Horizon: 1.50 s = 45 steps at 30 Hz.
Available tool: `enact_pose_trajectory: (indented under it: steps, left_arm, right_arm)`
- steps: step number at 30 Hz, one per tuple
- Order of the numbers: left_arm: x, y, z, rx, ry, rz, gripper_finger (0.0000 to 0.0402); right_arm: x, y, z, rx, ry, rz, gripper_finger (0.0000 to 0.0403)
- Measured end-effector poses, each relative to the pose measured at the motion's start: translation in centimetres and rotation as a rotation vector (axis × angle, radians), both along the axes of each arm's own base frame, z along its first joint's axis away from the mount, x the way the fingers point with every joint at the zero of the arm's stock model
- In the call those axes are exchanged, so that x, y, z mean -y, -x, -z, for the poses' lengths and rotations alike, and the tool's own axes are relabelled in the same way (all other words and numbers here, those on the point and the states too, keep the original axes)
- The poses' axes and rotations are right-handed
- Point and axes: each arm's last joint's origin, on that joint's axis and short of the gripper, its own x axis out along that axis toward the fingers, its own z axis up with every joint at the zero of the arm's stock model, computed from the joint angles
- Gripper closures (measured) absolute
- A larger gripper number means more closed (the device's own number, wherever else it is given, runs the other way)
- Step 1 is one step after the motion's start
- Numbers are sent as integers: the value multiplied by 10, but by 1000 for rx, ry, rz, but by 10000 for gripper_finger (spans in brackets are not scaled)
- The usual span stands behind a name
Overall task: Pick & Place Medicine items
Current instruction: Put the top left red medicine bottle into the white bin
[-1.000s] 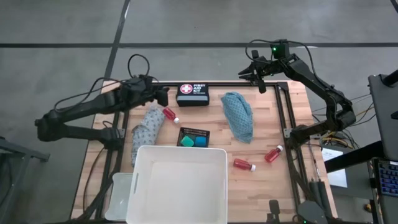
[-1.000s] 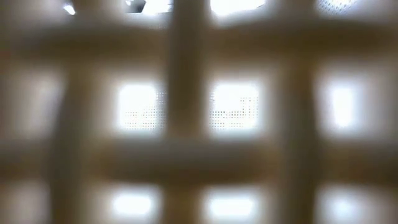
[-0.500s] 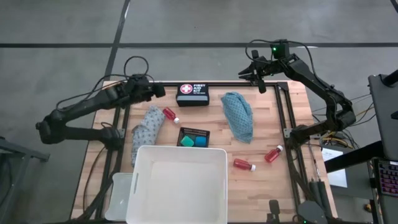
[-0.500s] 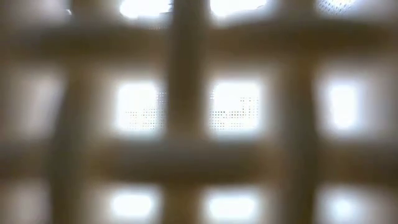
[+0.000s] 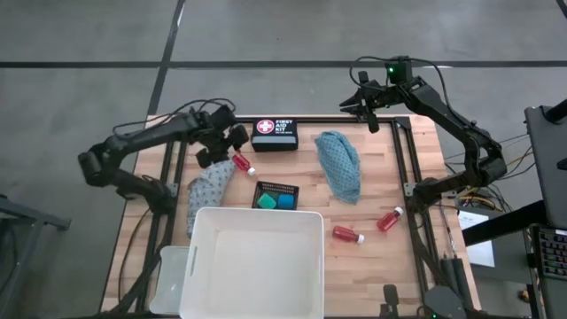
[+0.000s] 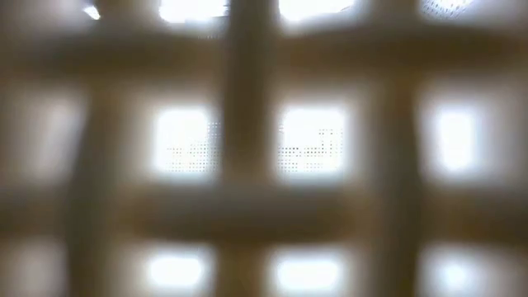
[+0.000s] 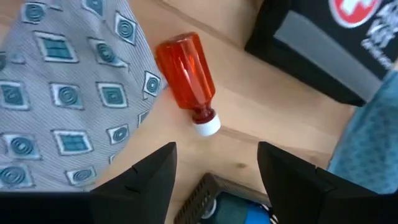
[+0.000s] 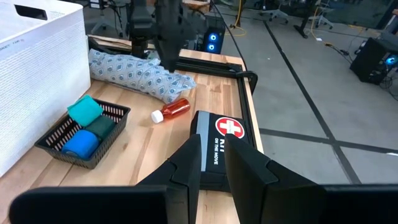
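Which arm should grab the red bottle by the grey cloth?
Left. Its gripper hangs open right over that bottle; the right gripper waits shut at the far table edge.

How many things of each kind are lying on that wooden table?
Red bottles with white caps: 3
Cloths: 2, one grey patterned cloth and one teal cloth
Small rolls in the black mesh tray: 3, teal, dark green and blue
Black mesh tray: 1
First aid kit: 1
Big white tub: 1
Total: 11

Red bottle beside patterned cloth
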Motion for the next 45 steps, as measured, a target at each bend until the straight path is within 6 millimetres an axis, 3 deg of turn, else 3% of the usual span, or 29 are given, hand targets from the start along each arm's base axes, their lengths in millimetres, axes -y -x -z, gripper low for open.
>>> enact_pose_trajectory:
  steps: [13,27,39,45]
  left_arm:
    - [-25,-23,32,-12,125,15,176]
    - [-31,-33,59,-83,196,-64,177]
    - [-19,-18,35,-72,246,-69,177]
    - [-20,-18,45,-130,174,-16,177]
  right_arm:
    - [0,0,0,0,0,0,335]
    - [0,0,0,0,0,0,335]
    - [0,0,0,0,0,0,335]
    - [0,0,0,0,0,0,335]
